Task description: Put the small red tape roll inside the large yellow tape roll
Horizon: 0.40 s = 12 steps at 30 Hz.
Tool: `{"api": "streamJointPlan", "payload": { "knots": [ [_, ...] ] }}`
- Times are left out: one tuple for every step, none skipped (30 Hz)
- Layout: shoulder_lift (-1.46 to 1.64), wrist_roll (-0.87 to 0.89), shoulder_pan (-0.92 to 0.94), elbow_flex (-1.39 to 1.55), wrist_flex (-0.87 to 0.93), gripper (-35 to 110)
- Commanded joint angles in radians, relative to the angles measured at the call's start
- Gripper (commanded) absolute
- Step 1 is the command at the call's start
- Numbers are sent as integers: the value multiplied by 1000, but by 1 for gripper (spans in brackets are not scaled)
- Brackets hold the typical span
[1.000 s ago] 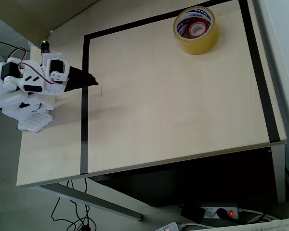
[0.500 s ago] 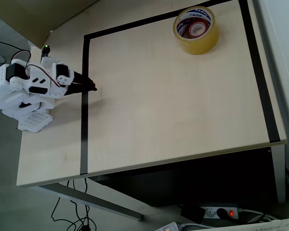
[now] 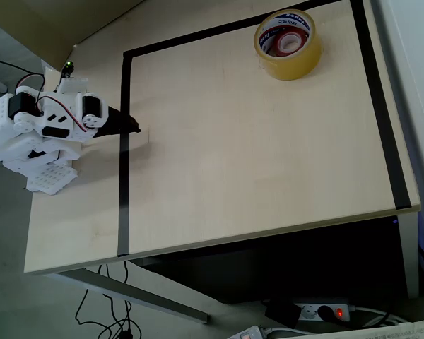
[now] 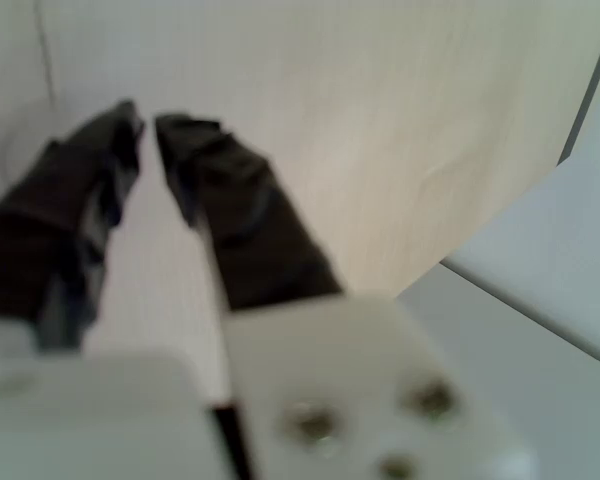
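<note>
The small red tape roll (image 3: 291, 42) already sits inside the large yellow tape roll (image 3: 288, 45) at the desk's (image 3: 254, 155) far right. Light, stiff and glossy, it would grip best across its rim. The tool (image 3: 131, 127), far left, is nearly closed and empty.

Seen from overhead in soft, even daylight, bright on the pale table (image 3: 254, 155), with no hard glare. Only a faint shadow under the arm near the left edge of the table, and deep darkness below the front edge. Fairly sharp, a little grainy. From the wrist, strongly blurred: dark fingers (image 4: 230, 220) and white housing out of focus, wood grain washed out, bright at top.
</note>
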Motion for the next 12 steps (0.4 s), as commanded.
{"api": "streamJointPlan", "payload": {
  "knots": [
    [-5, 54, -17, -6, 161, 0],
    [-5, 48, -25, -6, 163, 0],
    [-5, 54, -34, -6, 170, 0],
    [-5, 54, -48, -6, 170, 0],
    [-5, 54, -57, -6, 170, 0],
    [-5, 54, -64, -6, 170, 0],
    [-5, 54, -66, -6, 170, 0],
    [-5, 54, -66, -6, 170, 0],
    [-5, 54, -66, -6, 170, 0],
    [-5, 54, -64, -6, 170, 0],
    [-5, 54, -58, -6, 170, 0],
    [-5, 54, -54, -6, 169, 0]
  ]
}}
